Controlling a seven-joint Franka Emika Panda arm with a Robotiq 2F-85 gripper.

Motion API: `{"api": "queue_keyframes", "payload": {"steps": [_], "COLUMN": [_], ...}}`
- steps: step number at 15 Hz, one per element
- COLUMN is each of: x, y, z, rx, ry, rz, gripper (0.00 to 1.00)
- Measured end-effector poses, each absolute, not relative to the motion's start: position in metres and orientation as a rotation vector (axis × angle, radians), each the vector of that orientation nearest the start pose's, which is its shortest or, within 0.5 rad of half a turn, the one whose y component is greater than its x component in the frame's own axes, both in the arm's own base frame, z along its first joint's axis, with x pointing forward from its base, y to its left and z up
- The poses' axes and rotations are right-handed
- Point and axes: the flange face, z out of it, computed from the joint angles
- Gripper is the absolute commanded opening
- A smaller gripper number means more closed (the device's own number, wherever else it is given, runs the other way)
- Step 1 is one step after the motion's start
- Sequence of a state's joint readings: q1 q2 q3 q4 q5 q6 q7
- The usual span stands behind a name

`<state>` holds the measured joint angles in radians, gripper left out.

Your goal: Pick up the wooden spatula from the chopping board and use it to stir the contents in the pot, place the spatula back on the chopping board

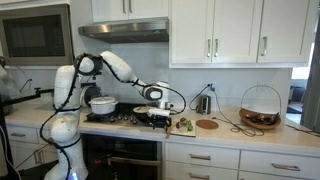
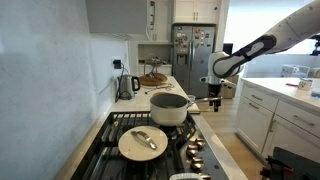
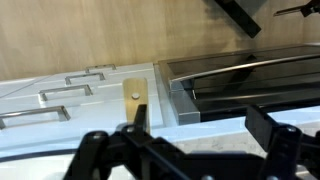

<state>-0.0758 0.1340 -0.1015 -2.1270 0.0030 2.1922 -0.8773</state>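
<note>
My gripper [image 1: 155, 98] hangs over the front right of the stove, near the counter's front edge; it also shows in an exterior view [image 2: 214, 97]. In the wrist view its jaws [image 3: 200, 135] are wide open with nothing between them. The chopping board [image 1: 183, 125] with greenish bits lies on the counter just right of the stove. The white pot [image 2: 142, 142] with its lid on sits on the burner furthest from the board, and shows in an exterior view [image 1: 102, 104]. I can make out the wooden spatula in the wrist view.
A taller pot [image 2: 168, 108] stands on the stove close to my gripper. A round wooden disc [image 1: 206, 124], a kettle [image 1: 203, 103] and a wire basket [image 1: 260, 110] sit further along the counter. The wrist view shows drawer fronts [image 3: 60, 100] and the oven handle [image 3: 250, 68] below.
</note>
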Motion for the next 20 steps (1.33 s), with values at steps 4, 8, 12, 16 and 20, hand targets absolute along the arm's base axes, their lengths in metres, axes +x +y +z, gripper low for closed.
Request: {"api": "queue_keyframes", "payload": {"steps": [4, 8, 12, 16, 20], "x": [0.552, 0.564, 0.578, 0.586, 0.584], "y": [-0.091, -0.095, -0.102, -0.109, -0.118], "z": [0.331, 0.322, 0.314, 0.306, 0.296], "rx": [-2.933, -2.954, -2.964, -2.971, -2.971], "ry": [-1.098, -1.126, -1.129, -1.113, -1.09], "rz": [0.076, 0.064, 0.073, 0.082, 0.105], "gripper": [1.0, 1.0, 1.0, 1.0, 1.0]}}
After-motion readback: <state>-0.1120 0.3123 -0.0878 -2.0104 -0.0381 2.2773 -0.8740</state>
